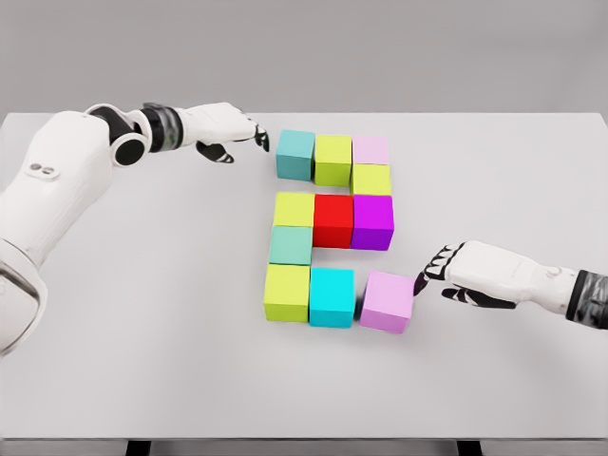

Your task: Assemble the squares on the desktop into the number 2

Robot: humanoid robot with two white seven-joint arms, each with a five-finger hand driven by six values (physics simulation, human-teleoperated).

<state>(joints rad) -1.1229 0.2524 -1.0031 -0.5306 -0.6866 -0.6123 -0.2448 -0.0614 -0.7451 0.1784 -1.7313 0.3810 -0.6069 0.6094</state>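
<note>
Nearest the camera, the bottom row of cubes sits on the pale grey desk (142, 380): a yellow-green cube (287, 293) at the left, a cyan cube (332, 297) touching its right side, and a lilac cube (387, 301) just right of that, turned slightly out of line with a thin gap toward the cyan one. The right hand (475, 274) lies low over the desk at the right, its dark fingertips (425, 275) at the lilac cube's far right corner, fingers loosely extended and clamped on nothing. Farther back, a pale green cube (291, 245) stands on the left column above the yellow-green one. The middle row runs yellow cube (294, 209), red cube (333, 220), purple cube (372, 221), all touching. A second yellow cube (371, 179) sits beyond the purple one, and the far row reads teal cube (295, 155), lime cube (333, 159), pink cube (371, 149). The left hand (223, 128) hovers at the far left, its fingertips just left of the teal cube, fingers relaxed and apart, holding nothing. Together the cubes form a blocky figure 2.
</note>
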